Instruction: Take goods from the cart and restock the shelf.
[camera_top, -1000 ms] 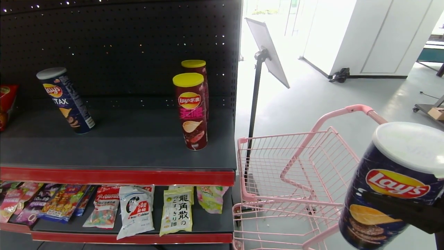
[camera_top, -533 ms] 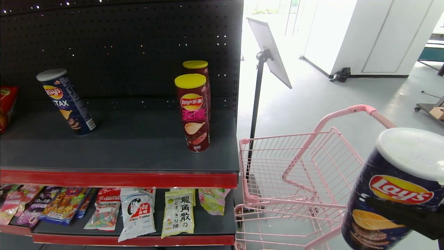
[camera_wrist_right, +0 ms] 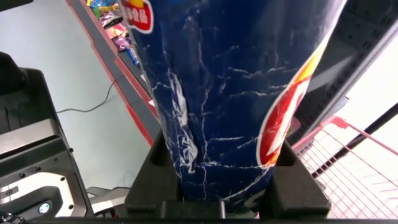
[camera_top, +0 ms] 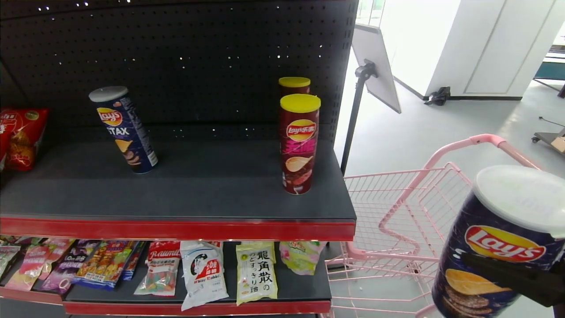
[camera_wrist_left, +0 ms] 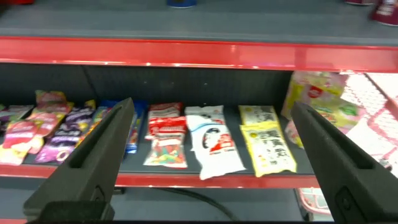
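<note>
My view has swung toward the shelf (camera_top: 176, 185); nothing on it shifted. The cart (camera_top: 410, 212) stands just right of it. My right gripper (camera_wrist_right: 227, 171) is grasping the can (camera_top: 499, 247) beside the cart, and my left gripper (camera_wrist_left: 211, 155) hangs released.

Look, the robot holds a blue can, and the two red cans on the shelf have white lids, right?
No. The red cans on the shelf have yellow lids, not white; the head view shows it. The right gripper does hold a blue can.
</note>
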`<state>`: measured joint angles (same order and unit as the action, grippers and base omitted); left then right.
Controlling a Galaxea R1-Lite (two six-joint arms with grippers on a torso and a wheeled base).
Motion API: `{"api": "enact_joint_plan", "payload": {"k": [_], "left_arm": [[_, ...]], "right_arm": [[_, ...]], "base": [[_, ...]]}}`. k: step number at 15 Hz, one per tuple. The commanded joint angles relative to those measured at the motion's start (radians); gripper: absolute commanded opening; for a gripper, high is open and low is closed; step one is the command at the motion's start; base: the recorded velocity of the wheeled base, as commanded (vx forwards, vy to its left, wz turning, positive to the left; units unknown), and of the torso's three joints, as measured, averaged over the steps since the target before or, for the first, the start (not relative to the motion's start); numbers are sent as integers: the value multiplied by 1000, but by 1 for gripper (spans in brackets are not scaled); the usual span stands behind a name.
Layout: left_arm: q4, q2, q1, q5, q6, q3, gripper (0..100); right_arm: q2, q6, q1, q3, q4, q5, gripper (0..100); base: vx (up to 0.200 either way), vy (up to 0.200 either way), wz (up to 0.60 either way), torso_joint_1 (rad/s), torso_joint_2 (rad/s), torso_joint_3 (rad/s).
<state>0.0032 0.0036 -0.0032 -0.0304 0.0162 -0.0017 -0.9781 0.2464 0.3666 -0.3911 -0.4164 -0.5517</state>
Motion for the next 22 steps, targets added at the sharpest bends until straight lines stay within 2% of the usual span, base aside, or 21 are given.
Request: {"api": "enact_joint_plan", "payload": {"k": [1, 18, 22], "left_arm": [[0, 1, 0, 0, 1, 0, 100], [0, 1, 0, 0, 1, 0, 100], [0, 1, 0, 0, 1, 0, 100]], "right_arm": [[-4, 1, 0, 0, -1, -1, 0], [1, 1, 0, 0, -1, -1, 0], [-1, 1, 0, 0, -1, -1, 0]], "base": [[0, 200, 0, 2, 2, 7], [0, 200, 0, 3, 2, 2], [0, 0, 0, 0, 0, 0]]}}
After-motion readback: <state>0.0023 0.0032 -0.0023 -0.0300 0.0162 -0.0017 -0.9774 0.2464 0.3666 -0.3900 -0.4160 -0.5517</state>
